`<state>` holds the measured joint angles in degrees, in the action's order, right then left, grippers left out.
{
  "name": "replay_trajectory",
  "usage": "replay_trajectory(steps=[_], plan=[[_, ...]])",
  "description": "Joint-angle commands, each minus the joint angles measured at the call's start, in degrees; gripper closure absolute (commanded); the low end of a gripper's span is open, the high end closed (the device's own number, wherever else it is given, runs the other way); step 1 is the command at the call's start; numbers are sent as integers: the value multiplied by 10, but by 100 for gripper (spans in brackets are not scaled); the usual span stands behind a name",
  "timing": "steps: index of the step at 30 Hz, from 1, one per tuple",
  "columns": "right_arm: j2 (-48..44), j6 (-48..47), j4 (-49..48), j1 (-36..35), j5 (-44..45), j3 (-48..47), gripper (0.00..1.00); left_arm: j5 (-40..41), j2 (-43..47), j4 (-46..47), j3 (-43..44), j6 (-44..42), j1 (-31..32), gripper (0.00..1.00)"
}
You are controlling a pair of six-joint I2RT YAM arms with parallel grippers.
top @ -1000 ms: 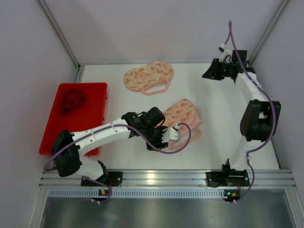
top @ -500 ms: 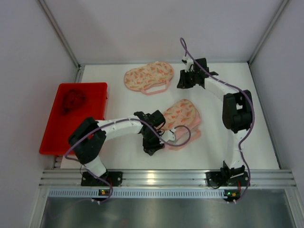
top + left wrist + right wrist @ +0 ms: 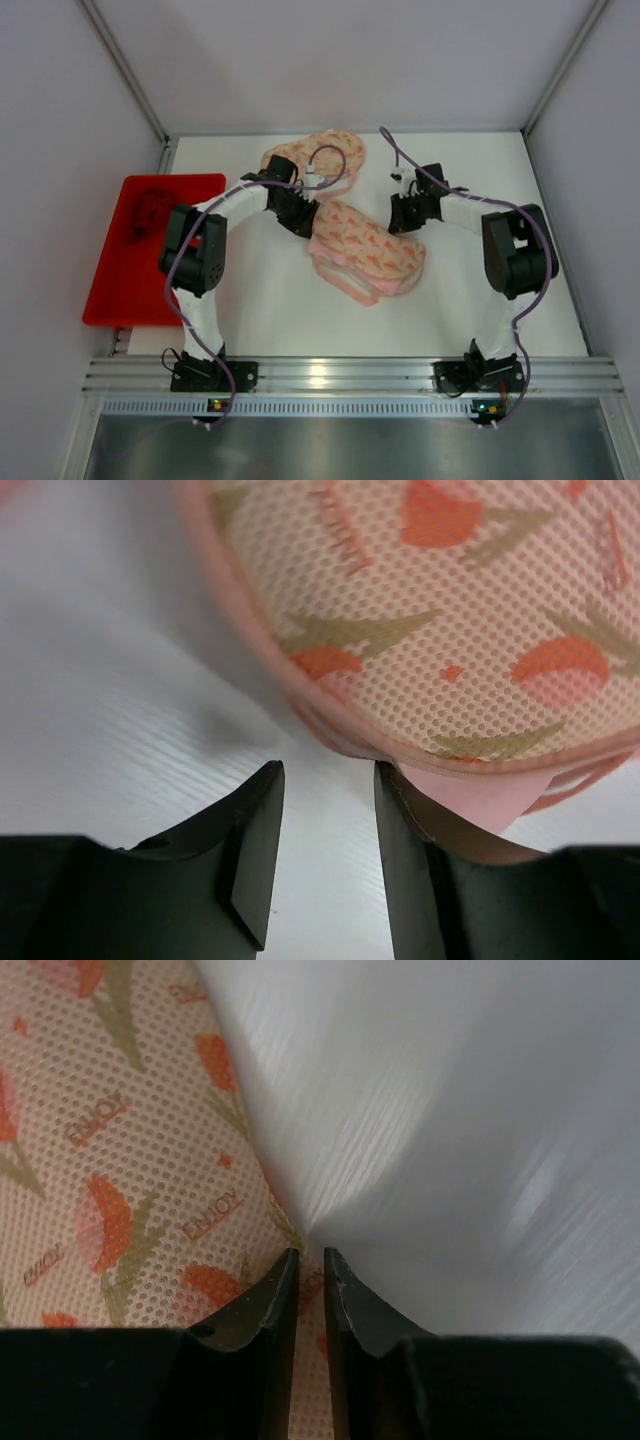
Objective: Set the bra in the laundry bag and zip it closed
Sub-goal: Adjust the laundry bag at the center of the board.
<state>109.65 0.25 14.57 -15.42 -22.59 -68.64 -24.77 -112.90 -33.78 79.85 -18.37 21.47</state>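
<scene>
Laundry bag [image 3: 370,250] edge meets the right gripper [image 3: 310,1253], narrowed almost together, grip unclear; left gripper [image 3: 328,770], spread, just beside it.

Bag [image 3: 365,250]: peach mesh, orange-red tulips, olive leaves, red-brown "ENJOY" lettering, pink trim.
Second bag [image 3: 345,140], 12 o'clock: same peach tulip print, pink edge.
Tray [image 3: 110,290], 9 o'clock: bright red.
Bra [image 3: 150,210]: dark red.
Table [image 3: 270,300]: white.
Cables [image 3: 388,140]: purple.
</scene>
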Motion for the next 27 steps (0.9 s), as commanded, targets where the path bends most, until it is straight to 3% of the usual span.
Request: replay_trajectory(steps=[1,7,11,14,22,27], plan=[[-67,11,58,-2,-40,30,83,26,19,57,38,80,-20,53],[-145,45,98,-10,-126,88,83,56,100,50,-24,181,-43,53],[-188,12,144,-56,-158,104,82,-8,152,29,-82,243,-74,53],[-214,33,119,-50,-157,112,83,-67,168,23,-113,263,-79,53],[-165,75,54,50,-132,79,83,-118,96,43,-139,286,-67,59],[-130,97,11,49,-128,118,83,-135,21,61,-108,299,-57,62]])
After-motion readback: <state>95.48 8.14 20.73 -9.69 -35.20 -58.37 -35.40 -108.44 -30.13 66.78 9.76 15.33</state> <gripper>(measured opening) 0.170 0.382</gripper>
